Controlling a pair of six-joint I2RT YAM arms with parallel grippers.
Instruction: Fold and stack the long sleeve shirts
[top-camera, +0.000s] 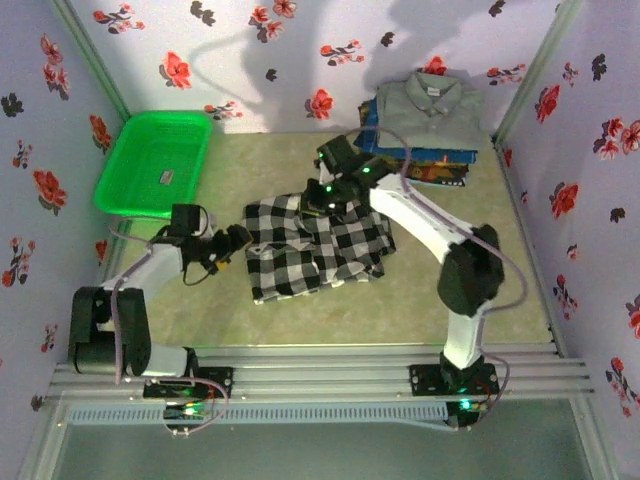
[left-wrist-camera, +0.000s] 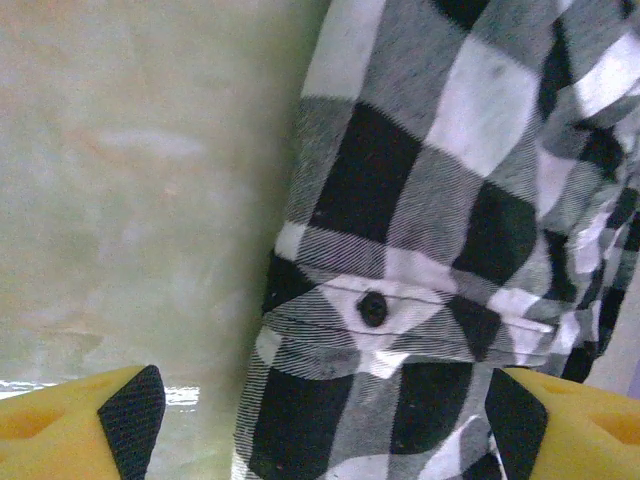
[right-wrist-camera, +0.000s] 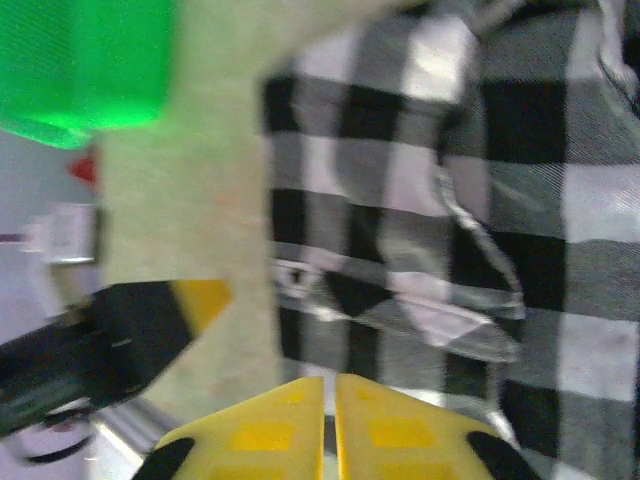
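Left gripper (left-wrist-camera: 325, 400) up close: two yellow fingers spread wide, released, straddling the left edge of the one black-and-white checked shirt (left-wrist-camera: 420, 200), with a single dark button (left-wrist-camera: 372, 308) between them. Right gripper (right-wrist-camera: 330, 420) is clenched, fingers pressed together well above the checks; I cannot tell whether cloth is caught between them.

Two arms are at work. The left arm (top-camera: 150, 270) crouches low, elbow folded, forearm reaching right. The right arm (top-camera: 430, 225) bends at a high elbow and stretches left over the shirt's far edge. That shirt lies rumpled mid-table (top-camera: 300, 320), long axis running left to right.

Far left sits one green basket (top-camera: 150, 160). Far right, one stack: a folded grey shirt (top-camera: 430, 110), collar toward the wall, tops the blue patterned shirts (top-camera: 440, 165), number unclear.
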